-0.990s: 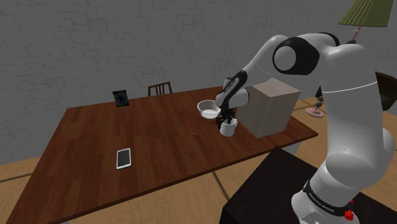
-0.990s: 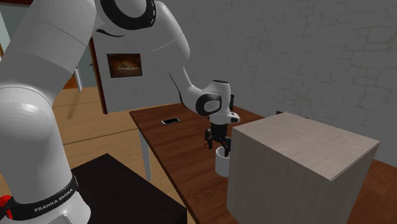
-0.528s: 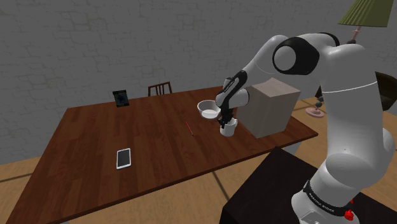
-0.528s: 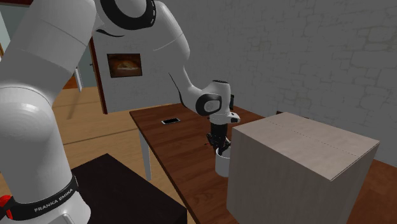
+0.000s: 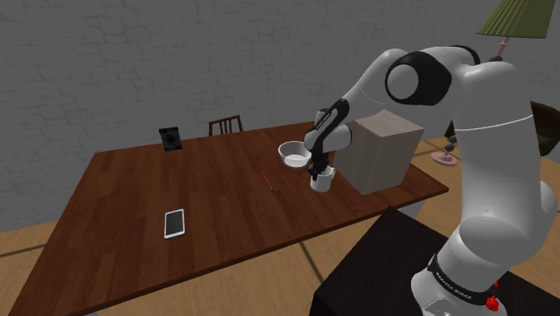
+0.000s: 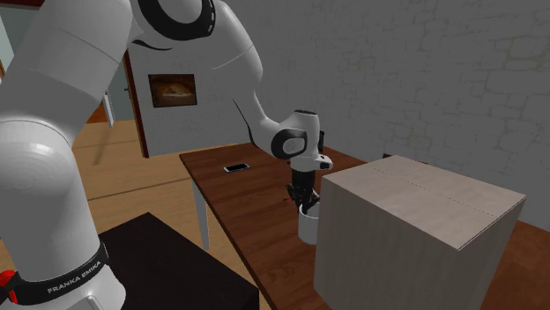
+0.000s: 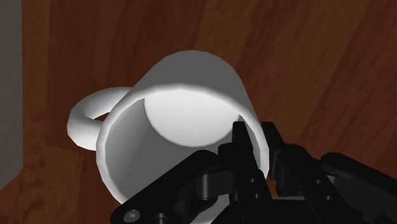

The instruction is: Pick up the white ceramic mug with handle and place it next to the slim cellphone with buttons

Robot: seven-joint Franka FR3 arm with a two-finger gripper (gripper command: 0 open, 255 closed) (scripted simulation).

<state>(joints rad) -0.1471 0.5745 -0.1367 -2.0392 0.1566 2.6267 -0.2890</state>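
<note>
Beside the cardboard box [image 5: 384, 148] on the table [image 5: 179, 179], my gripper [image 7: 254, 137] has closed since a second ago, when it hung spread open above the mug [image 7: 184, 83]. Little has changed in the last half second. Arm base [image 6: 62, 280] reads "FRANKA EMIKA". Fingers [image 7: 240, 149] pinch the white mug's wall, one inside, one outside. Mug possibly just off the wood, hard to tell. Cellphone [image 5: 174, 223] lies well apart.

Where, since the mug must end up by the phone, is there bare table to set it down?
Bare wood surrounds the phone on all sides; the widest patch runs from it toward the thin red stick. The crowded corner is around the mug itself, close to the bowl and the box.
</note>
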